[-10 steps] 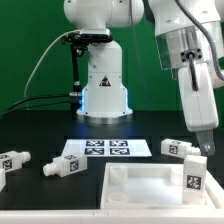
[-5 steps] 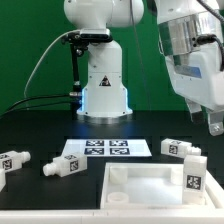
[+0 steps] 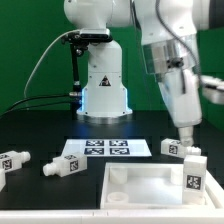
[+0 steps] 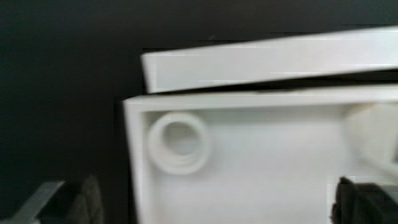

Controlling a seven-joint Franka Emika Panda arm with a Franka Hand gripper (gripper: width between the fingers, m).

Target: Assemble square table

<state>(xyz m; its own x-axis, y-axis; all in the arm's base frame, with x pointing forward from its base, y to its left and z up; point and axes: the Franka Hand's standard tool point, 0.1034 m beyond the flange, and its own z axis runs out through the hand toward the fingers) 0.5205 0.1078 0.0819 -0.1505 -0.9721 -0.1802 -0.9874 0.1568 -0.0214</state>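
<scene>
The square table top is a white slab with a raised rim and a tagged leg upright in its right corner, lying at the front. In the wrist view its corner with a round hole fills the picture. Two tagged white legs lie on the exterior view's left. One more lies on the right, behind the slab. My gripper hangs over this right leg and the slab's far right corner. Its dark fingers stand wide apart, open and empty, in the wrist view.
The marker board lies flat behind the slab in the middle. The robot's white base stands at the back with cables on its left. A white bar-shaped piece lies just beyond the slab's corner; I cannot tell which part it is.
The arm swung toward the exterior view's left with the wrist turned. The gripper now hangs nearer the right legs. No part has moved.
</scene>
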